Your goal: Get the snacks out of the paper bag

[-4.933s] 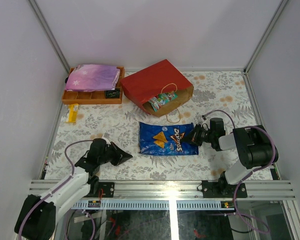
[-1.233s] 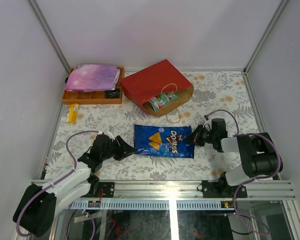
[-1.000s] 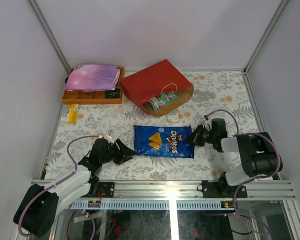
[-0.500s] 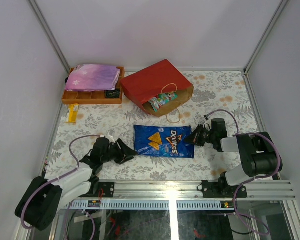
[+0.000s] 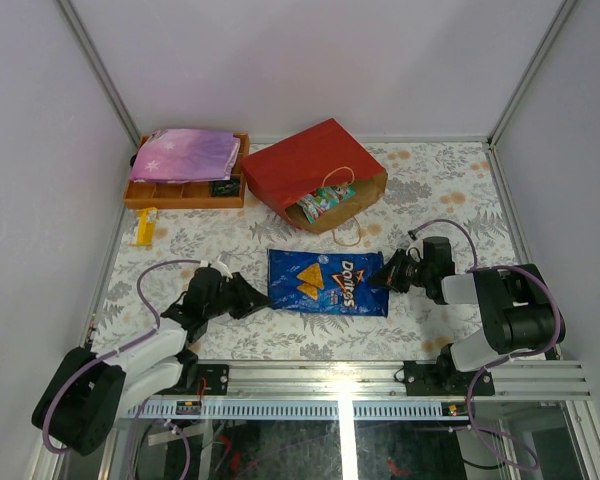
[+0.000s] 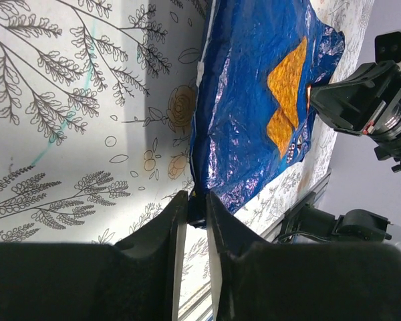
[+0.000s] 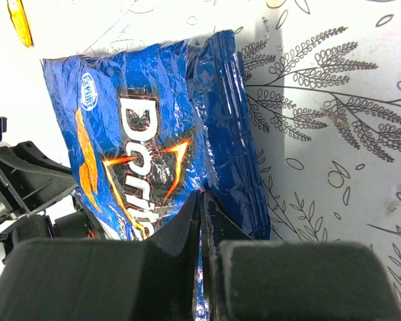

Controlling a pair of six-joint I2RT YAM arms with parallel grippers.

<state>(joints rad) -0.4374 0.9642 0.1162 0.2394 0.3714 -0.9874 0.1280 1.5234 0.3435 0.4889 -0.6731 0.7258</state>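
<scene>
Pinching the blue Doritos bag from both ends. The left gripper is down at table level, its jaws closed to a narrow slot, with the bag's near-left corner nipped between the tips. The right gripper has its fingers pressed together on the crimped seal at the bag's right edge, and the foil is creased just ahead of them. The bag lies flat, logo up, on the floral table between the two arms and in front of the paper bag, fully outside it. The red paper bag lies on its side at the back centre, just behind the chip bag, with its mouth facing forward-right, the kraft lining visible and the cord handle loops spilled onto the table at the opening. A green-and-pink packet sits in the mouth, partly sticking out; I can't tell what else is deeper inside. The orange tray is at the back left, just beside the paper bag, with a pink-purple starry pouch draped over its top. A small yellow packet lies on the table just in front of the tray's left end.
</scene>
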